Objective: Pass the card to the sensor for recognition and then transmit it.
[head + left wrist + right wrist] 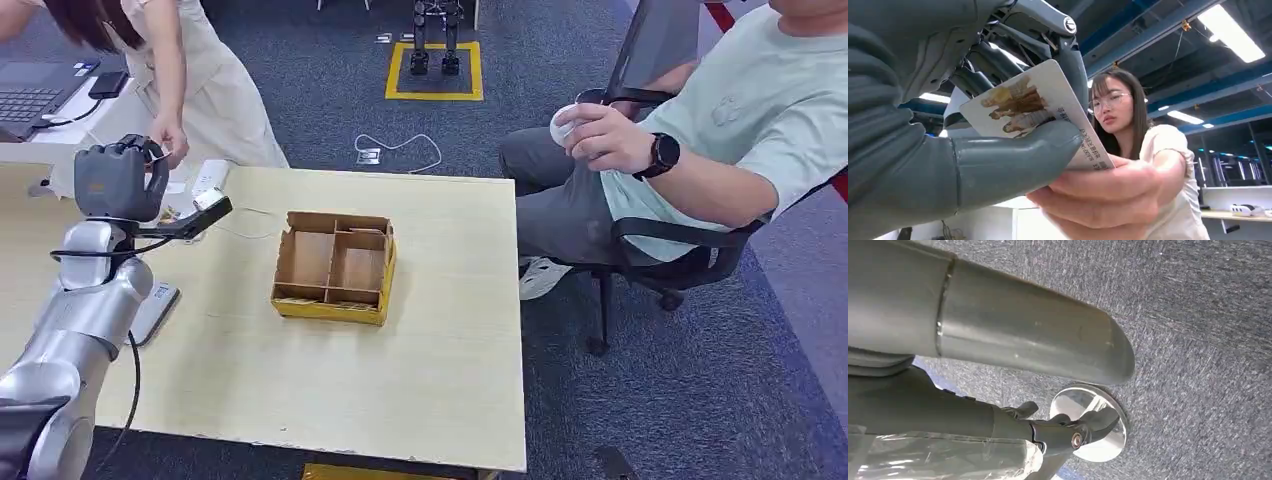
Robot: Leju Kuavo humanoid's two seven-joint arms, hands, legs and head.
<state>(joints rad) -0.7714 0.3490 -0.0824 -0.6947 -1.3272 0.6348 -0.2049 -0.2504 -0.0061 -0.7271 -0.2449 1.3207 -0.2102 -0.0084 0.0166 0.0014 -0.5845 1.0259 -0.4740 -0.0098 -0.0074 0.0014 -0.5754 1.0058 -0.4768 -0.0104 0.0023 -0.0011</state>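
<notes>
Card (1040, 102) is held between the thumb and the fingers of the left hand (118, 180), which is raised over the far left corner of the table (400, 400). A person's hand (1103, 197) also grips the card just beside the thumb. The right hand (1013, 345) hangs over grey carpet (1198, 315); it is open and empty.

A pale wooden rectangular table (300, 390) carries an open, compartmented brown cardboard box with a yellow base (334, 266) near its middle and a small white device (209, 180) at its far-left edge.
</notes>
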